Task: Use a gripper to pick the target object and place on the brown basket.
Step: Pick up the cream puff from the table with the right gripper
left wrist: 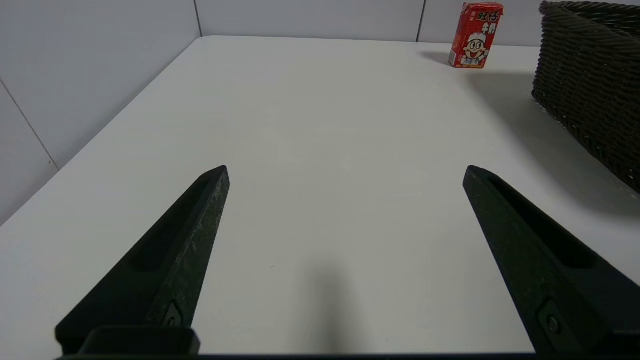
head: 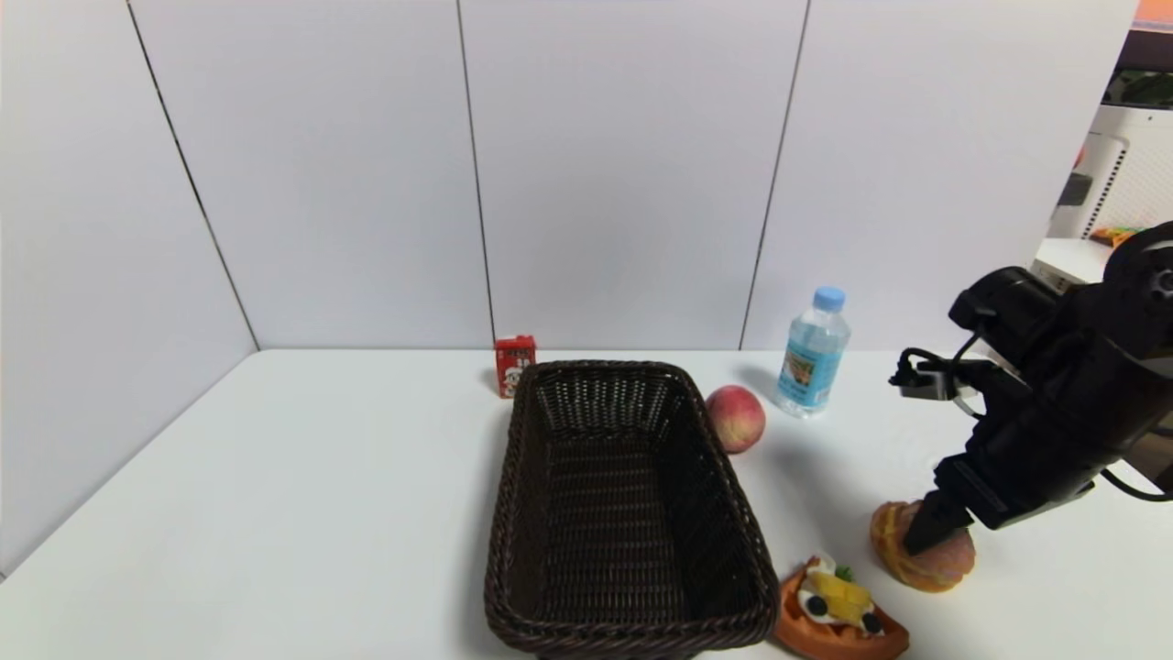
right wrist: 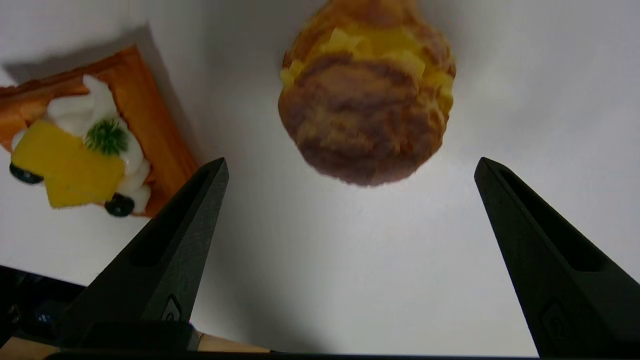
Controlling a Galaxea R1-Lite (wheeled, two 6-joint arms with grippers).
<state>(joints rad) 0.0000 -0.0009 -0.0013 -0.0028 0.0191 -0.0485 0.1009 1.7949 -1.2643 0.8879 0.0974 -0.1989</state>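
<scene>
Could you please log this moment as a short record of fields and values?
target: bun-like pastry, on the table, ungrasped
right end effector: open, above the pastry
left end effector: open, over bare table
brown basket: nothing inside
neighbours: waffle wedge, peach, water bottle, red carton

You've got a dark-brown woven basket [head: 623,513], pinkish-brown crackled bun [right wrist: 367,95] with yellow base, red-yellow peach [head: 736,418], orange waffle wedge [head: 838,614], red carton [head: 514,365], blue-capped clear bottle [head: 813,354], black right gripper [right wrist: 350,165], white table [head: 275,495].
</scene>
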